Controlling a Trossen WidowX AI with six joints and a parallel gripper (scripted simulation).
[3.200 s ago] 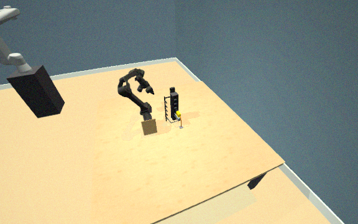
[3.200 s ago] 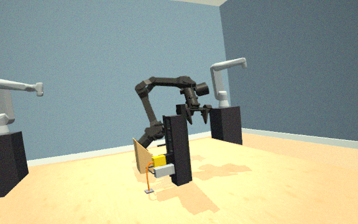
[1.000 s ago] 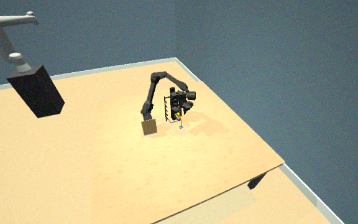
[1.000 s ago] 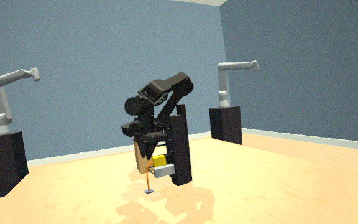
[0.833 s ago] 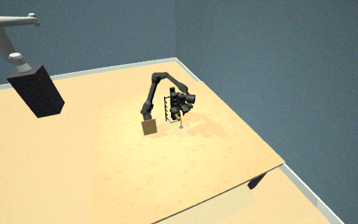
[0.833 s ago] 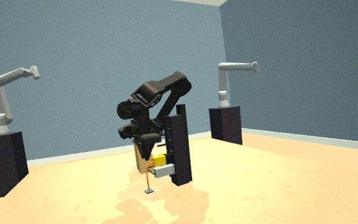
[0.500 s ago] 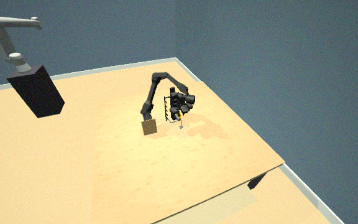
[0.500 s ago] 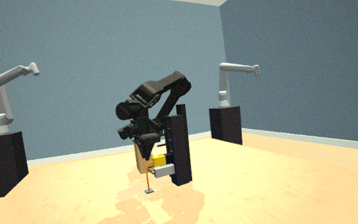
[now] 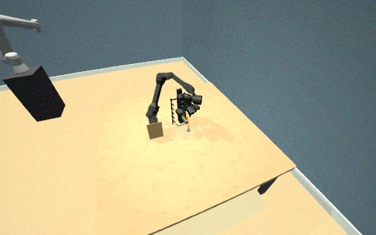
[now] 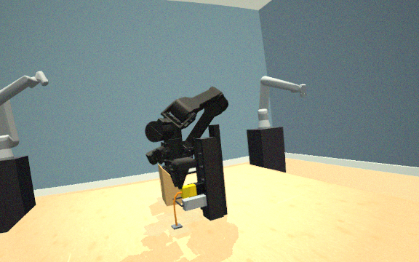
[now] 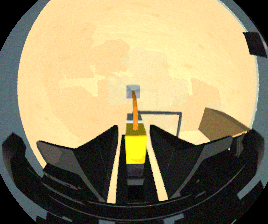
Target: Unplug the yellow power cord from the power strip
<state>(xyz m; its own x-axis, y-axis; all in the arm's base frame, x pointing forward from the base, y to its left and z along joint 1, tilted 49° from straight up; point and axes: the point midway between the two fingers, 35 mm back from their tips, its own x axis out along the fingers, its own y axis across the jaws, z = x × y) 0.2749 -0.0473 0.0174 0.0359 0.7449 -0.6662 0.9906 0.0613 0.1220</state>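
Observation:
The yellow plug [image 10: 189,190] [image 11: 135,149] [image 9: 186,117] sits in the side of the upright black power strip [image 10: 213,175], near its bottom, just above a grey plug [image 10: 195,201]. Its orange cord [image 10: 175,207] [image 11: 135,106] drops to a small grey end piece [image 10: 176,226] [image 11: 133,90] [image 9: 188,130] on the table. My gripper [image 10: 181,182] [image 11: 135,165] [image 9: 185,114] points down over the plug. Its fingers stand partly open, one on each side of the plug. In the wrist view a narrow gap shows on both sides.
A tan block [image 9: 155,130] [image 10: 167,189] [image 11: 218,123] stands at the arm's base beside the strip. Black pedestals with white camera arms stand at the left [image 9: 34,93] [image 10: 7,193] and the back right [image 10: 266,147]. The table's edge [image 9: 273,140] runs to the right.

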